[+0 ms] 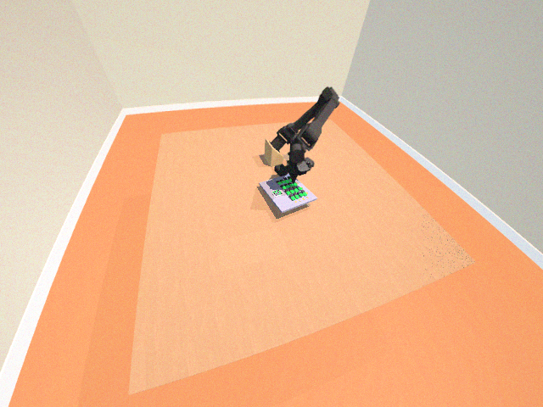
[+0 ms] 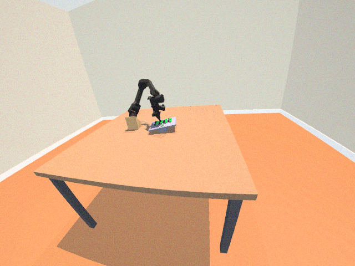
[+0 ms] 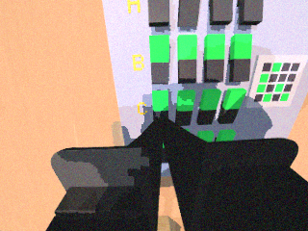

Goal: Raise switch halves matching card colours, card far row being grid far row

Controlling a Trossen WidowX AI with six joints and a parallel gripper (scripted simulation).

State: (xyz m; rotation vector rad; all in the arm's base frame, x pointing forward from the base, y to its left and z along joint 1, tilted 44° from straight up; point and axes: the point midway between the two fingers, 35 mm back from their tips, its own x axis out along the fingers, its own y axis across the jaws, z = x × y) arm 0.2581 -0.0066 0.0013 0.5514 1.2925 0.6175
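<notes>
The lilac sloped panel (image 1: 281,203) (image 2: 172,123) (image 3: 117,29) carries a grid of green and dark grey rocker switches. My gripper (image 1: 293,180) (image 2: 160,119) (image 3: 161,122) is shut and empty, its tips at the near half of row C's leftmost switch (image 3: 160,100); contact cannot be told. Row B's leftmost switch (image 3: 159,48) shows both halves. Row A is cut off at the top of the wrist view, and my fingers hide much of row D. The card (image 1: 277,192) (image 3: 280,81) reads, far row first: dark, green, dark, dark; green, dark, dark, dark; green, dark, green, dark; dark, green, dark, green.
A tan wedge-shaped block (image 1: 272,153) (image 2: 132,123) stands near the arm's base, beside the panel's near side. The panel lies on the wooden table (image 1: 245,284) (image 2: 143,160). The gripper's shadow falls across rows C and D.
</notes>
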